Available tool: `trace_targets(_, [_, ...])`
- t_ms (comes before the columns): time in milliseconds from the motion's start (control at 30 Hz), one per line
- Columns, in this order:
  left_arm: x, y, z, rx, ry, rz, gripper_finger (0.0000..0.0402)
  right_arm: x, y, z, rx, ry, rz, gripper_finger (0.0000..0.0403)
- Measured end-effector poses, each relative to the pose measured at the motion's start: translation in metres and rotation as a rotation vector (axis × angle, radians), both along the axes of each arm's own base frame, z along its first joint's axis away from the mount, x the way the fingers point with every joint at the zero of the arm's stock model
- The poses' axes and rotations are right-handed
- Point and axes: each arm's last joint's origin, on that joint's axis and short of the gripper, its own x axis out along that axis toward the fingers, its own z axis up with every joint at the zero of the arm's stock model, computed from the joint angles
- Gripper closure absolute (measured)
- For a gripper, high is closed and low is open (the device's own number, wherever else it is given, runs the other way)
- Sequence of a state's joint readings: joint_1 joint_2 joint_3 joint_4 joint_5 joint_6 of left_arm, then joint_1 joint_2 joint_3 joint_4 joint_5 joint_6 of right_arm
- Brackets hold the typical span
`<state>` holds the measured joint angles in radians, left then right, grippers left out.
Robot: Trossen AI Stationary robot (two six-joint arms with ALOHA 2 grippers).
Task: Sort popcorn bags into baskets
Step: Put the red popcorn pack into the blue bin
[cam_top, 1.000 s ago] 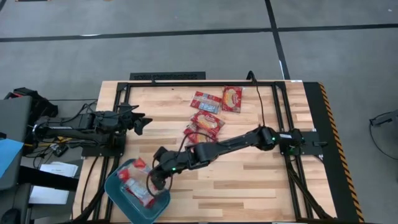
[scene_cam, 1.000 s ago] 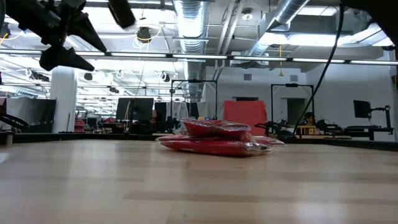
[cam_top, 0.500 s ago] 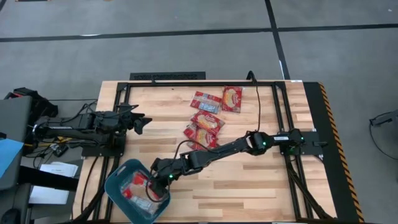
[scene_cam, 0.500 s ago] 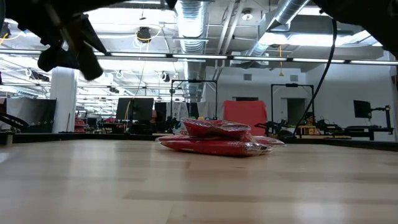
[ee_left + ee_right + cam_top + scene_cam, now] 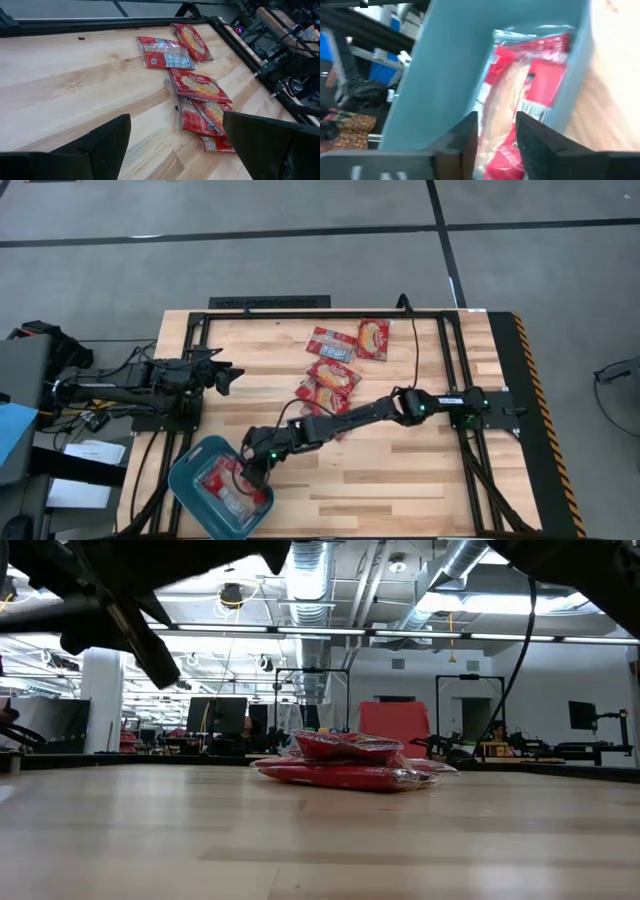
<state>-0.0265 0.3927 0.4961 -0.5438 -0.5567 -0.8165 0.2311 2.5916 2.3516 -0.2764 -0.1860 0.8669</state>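
Note:
The teal basket (image 5: 180, 480) stands at the table's near left corner, and red popcorn bags (image 5: 222, 485) lie flat inside it. My right gripper (image 5: 250, 470) hangs over the basket's right wall. Its fingers are slightly apart, and a bag in the basket (image 5: 530, 75) shows beyond them against the blue wall (image 5: 445, 75). Several more bags (image 5: 335, 377) lie mid-table, some overlapping, and they also appear in the left wrist view (image 5: 197, 85) and the low view (image 5: 345, 765). My left gripper (image 5: 228, 377) waits open at the table's left side, above the wood.
Two bags (image 5: 350, 340) lie side by side near the table's far edge. A black frame (image 5: 300, 312) runs around the tabletop. Bare wood lies between the basket and the bag pile, and along the near right part of the table.
My right arm has stretched out lower over the table, and its gripper has dipped toward the basket. In the low view a dark part of the arm has come down on the left. The bags in the basket now lie lower and nearer its middle.

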Motion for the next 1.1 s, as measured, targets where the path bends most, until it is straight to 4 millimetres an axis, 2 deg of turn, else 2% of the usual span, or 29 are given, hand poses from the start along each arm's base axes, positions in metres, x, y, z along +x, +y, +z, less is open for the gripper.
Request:
trace_targets(100, [0.0, 0.0, 0.0, 0.0, 0.0, 0.0, 0.0095, -0.002, -0.009, 0.003, -0.022, 0.031, -0.007, 0.0226])
trace_targets(200, [0.0, 0.0, 0.0, 0.0, 0.0, 0.0, 0.0095, -0.012, -0.022, 0.019, -0.099, 0.095, 0.009, 0.0227])
trace_targets(333, [0.0, 0.0, 0.0, -0.003, 0.0, -0.007, 0.0095, -0.041, -0.041, 0.046, -0.283, 0.271, 0.017, 0.0247])
trace_targets(467, [0.0, 0.0, 0.0, -0.004, 0.0, -0.009, 0.0095, -0.08, -0.057, 0.078, -0.505, 0.463, -0.032, 0.0267])
trace_targets(567, [0.0, 0.0, 0.0, -0.004, 0.001, -0.009, 0.0095, -0.109, -0.065, 0.1, -0.609, 0.598, -0.071, 0.0272])
trace_targets(667, [0.0, 0.0, -0.001, 0.003, 0.012, -0.013, 0.0095, -0.125, -0.068, 0.105, -0.629, 0.708, -0.077, 0.0253])
trace_targets(767, [0.0, 0.0, -0.001, 0.005, 0.02, -0.014, 0.0095, -0.131, -0.063, 0.101, -0.681, 0.778, -0.061, 0.0212])
trace_targets(933, [-0.001, 0.0, -0.002, 0.005, 0.03, -0.014, 0.0095, -0.135, -0.041, 0.088, -0.804, 0.816, 0.0, 0.0144])
trace_targets(1100, [-0.001, -0.001, -0.002, -0.001, 0.034, -0.028, 0.0095, -0.144, -0.012, 0.094, -1.004, 0.74, -0.007, 0.0122])
